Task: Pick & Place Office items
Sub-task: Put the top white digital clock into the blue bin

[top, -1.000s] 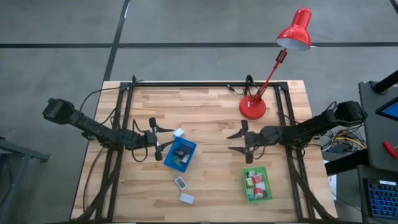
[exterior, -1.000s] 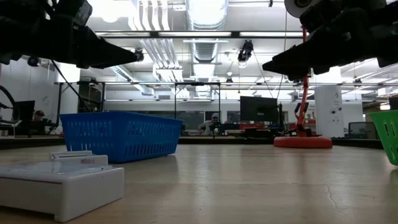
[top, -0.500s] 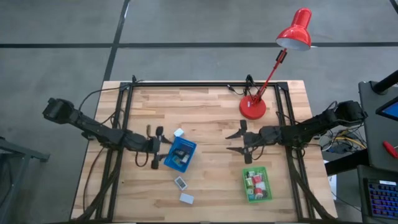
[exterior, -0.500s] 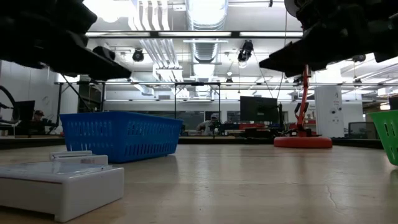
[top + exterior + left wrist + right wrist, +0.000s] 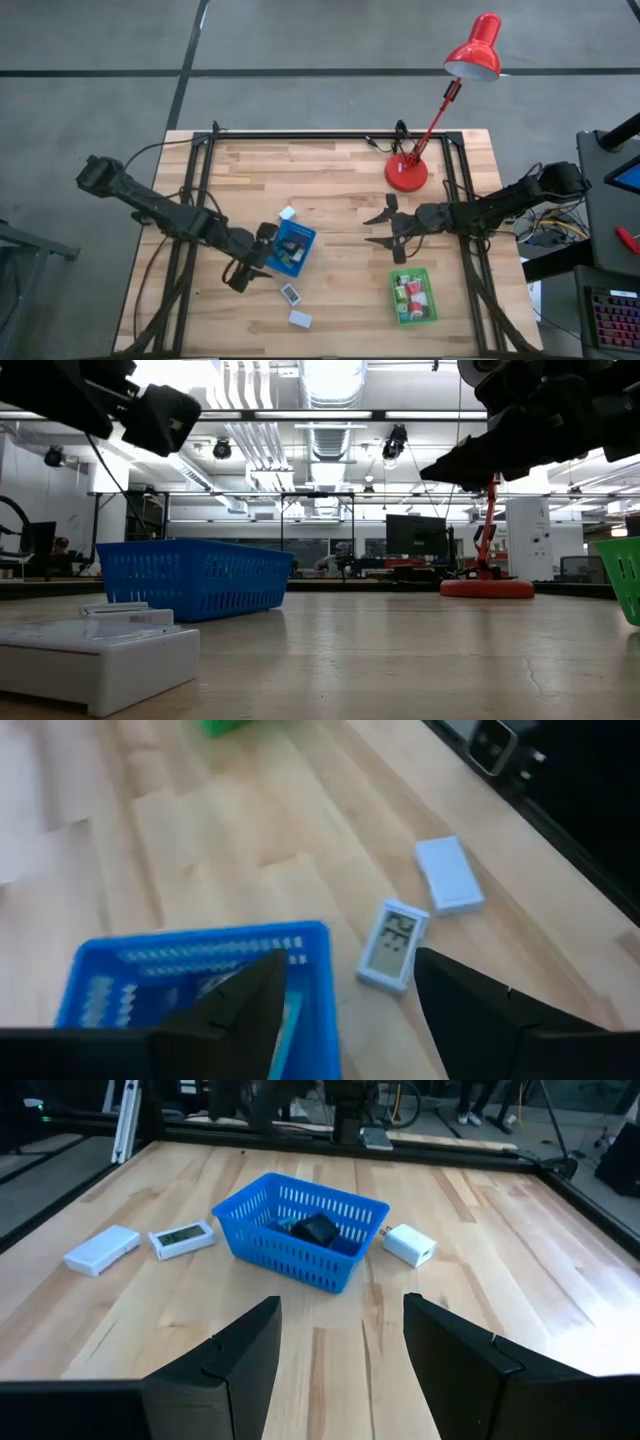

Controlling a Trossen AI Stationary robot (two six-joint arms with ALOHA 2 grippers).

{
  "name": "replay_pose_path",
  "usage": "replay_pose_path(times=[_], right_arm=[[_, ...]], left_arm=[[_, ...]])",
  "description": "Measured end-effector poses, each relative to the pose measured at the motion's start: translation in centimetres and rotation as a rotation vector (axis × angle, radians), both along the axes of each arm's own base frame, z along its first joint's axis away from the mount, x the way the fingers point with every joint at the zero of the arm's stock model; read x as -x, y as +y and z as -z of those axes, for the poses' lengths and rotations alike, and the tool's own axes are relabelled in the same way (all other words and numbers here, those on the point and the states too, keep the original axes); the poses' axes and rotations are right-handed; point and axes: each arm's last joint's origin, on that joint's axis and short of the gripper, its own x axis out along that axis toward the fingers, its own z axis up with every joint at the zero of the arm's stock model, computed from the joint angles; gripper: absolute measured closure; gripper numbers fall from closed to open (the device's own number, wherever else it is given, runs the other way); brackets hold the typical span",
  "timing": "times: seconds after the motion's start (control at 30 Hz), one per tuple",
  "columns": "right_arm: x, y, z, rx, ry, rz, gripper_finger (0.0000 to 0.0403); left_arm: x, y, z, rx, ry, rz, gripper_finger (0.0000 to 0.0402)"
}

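The left gripper (image 5: 252, 268) is being held with its fingers spread and empty at the near left corner of the blue tray (image 5: 303, 239), above the table (image 5: 340, 180). Three office items are lying loose: a small digital display (image 5: 391, 944) and a white box (image 5: 448, 874) just in front of the tray, a white charger block (image 5: 409, 1244) behind it. The right gripper (image 5: 389, 228) is being held open and empty, above the table behind the green tray (image 5: 395, 300)
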Motion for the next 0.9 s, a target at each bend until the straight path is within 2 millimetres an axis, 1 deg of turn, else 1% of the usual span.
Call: replay_pose_path(times=[0.1,0.23,0.33,0.47,0.6,0.73,0.9], right_arm=[[0.0,0.0,0.2,-0.007,0.017,0.002,0.0200],[0.1,0.1,0.2,-0.013,0.019,-0.004,0.0200],[0.1,0.3,0.2,-0.013,0.019,-0.014,0.0200],[0.1,0.4,0.2,-0.012,0.024,-0.019,0.0200],[0.2,0.4,0.4,-0.011,0.037,-0.019,0.0200],[0.2,0.4,0.5,-0.010,0.057,-0.018,0.0200],[0.3,0.6,0.6,-0.009,0.063,-0.029,0.0200]], left_arm=[[-1.3,-1.0,0.7,-0.019,0.047,0.062,0.0177],[-2.7,-1.8,2.5,-0.072,0.168,0.090,0.0177],[-3.7,-2.5,3.4,-0.111,0.229,0.114,0.0177],[-4.8,-4.0,3.7,-0.149,0.236,0.178,0.0177],[-5.5,-5.1,3.0,-0.201,0.249,0.220,0.0177],[-6.1,-5.8,2.7,-0.211,0.245,0.234,0.0177],[-6.4,-6.0,3.6,-0.258,0.255,0.272,0.0177]])
